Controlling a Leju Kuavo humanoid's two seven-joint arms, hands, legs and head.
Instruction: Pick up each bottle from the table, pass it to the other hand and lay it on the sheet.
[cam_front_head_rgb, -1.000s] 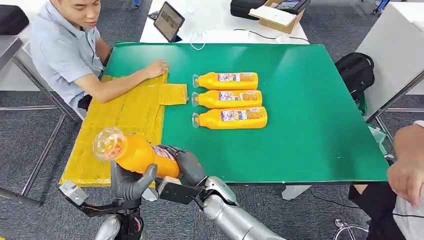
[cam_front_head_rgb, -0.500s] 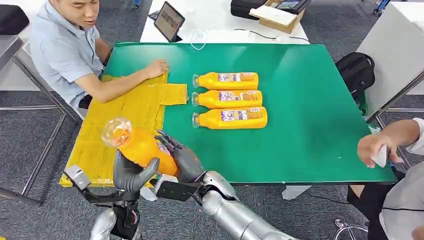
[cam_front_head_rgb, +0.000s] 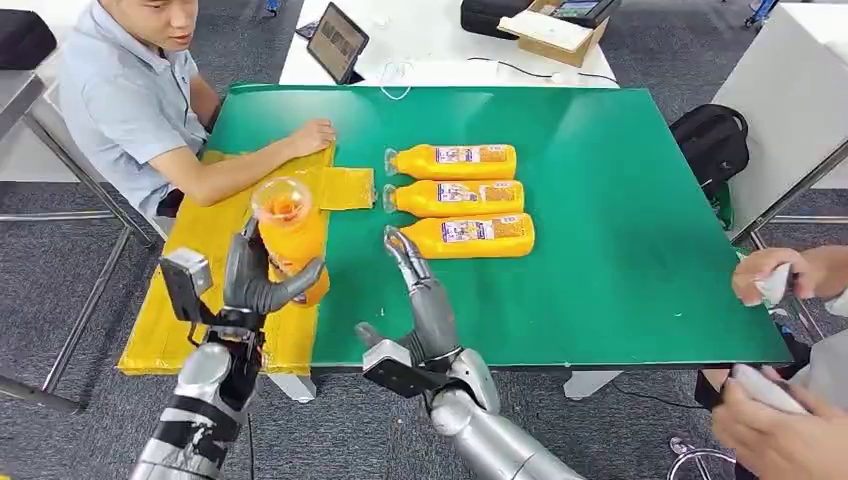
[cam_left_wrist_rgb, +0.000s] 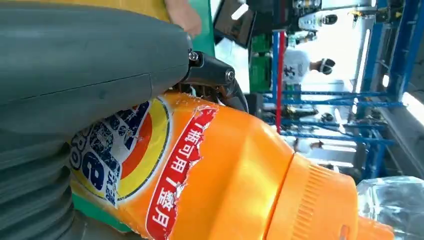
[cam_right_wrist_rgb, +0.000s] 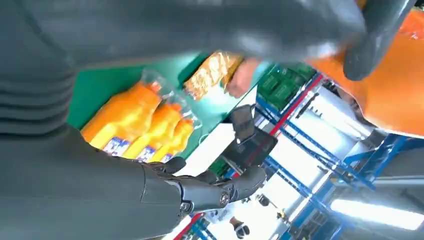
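Note:
My left hand (cam_front_head_rgb: 255, 282) grips an orange bottle (cam_front_head_rgb: 288, 235) with a clear cap, held nearly upright above the right edge of the yellow sheet (cam_front_head_rgb: 215, 270). In the left wrist view the bottle's label (cam_left_wrist_rgb: 150, 165) lies against my left hand (cam_left_wrist_rgb: 75, 75). My right hand (cam_front_head_rgb: 424, 300) is open, its fingers stretched out over the green table (cam_front_head_rgb: 620, 200), holding nothing. Three more orange bottles lie side by side in mid-table: the far one (cam_front_head_rgb: 455, 160), the middle one (cam_front_head_rgb: 458, 197) and the near one (cam_front_head_rgb: 468, 235). The right wrist view shows these three bottles (cam_right_wrist_rgb: 135, 120) beyond my right hand (cam_right_wrist_rgb: 100, 165).
A person sits at the far left with a hand (cam_front_head_rgb: 312, 135) resting on the sheet's far corner. Another person's hands (cam_front_head_rgb: 790, 280) hold something white at the table's right edge. A tablet (cam_front_head_rgb: 337, 42) and a box (cam_front_head_rgb: 555, 35) stand on the white table behind.
My right hand has let go of the bottle and swung right, opening over the table. My left hand now holds the bottle alone and has moved it forward over the sheet.

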